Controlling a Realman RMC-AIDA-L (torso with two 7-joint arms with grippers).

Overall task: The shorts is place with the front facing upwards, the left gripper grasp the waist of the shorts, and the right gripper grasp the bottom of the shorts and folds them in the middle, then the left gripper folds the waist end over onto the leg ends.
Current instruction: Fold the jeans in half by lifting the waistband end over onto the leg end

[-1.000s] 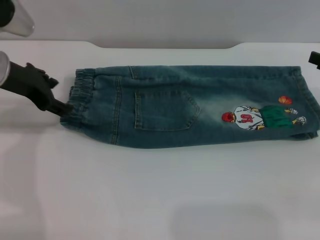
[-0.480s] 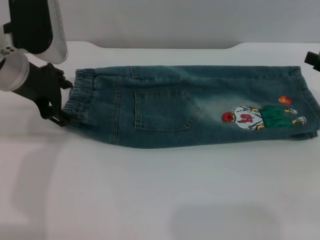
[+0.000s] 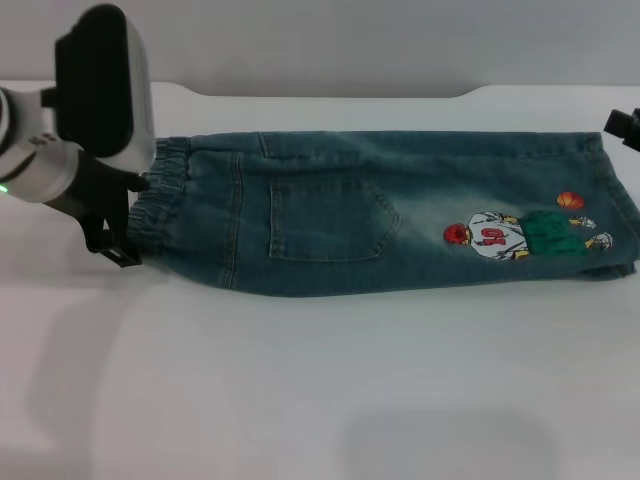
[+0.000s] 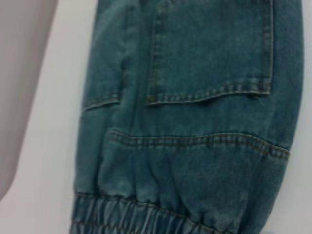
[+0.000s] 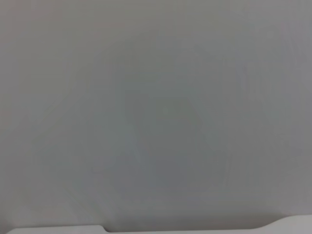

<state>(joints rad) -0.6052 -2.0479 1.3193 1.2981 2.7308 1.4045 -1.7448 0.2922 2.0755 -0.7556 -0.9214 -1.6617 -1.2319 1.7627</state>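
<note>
We see the shorts [image 3: 400, 215] lying flat on the white desk [image 3: 320, 390], folded lengthwise, with the pocket [image 3: 330, 220] and the cartoon print [image 3: 525, 235] facing up. The waist [image 3: 160, 200] is the crinkled end at our left, and the leg ends [image 3: 615, 210] lie at our right. Our left gripper [image 3: 125, 215] is right at the waist, and its fingers are open. Our right gripper [image 3: 622, 125] only peeks in at the far right edge, near the leg ends; we cannot tell if its fingers are open or closed
</note>
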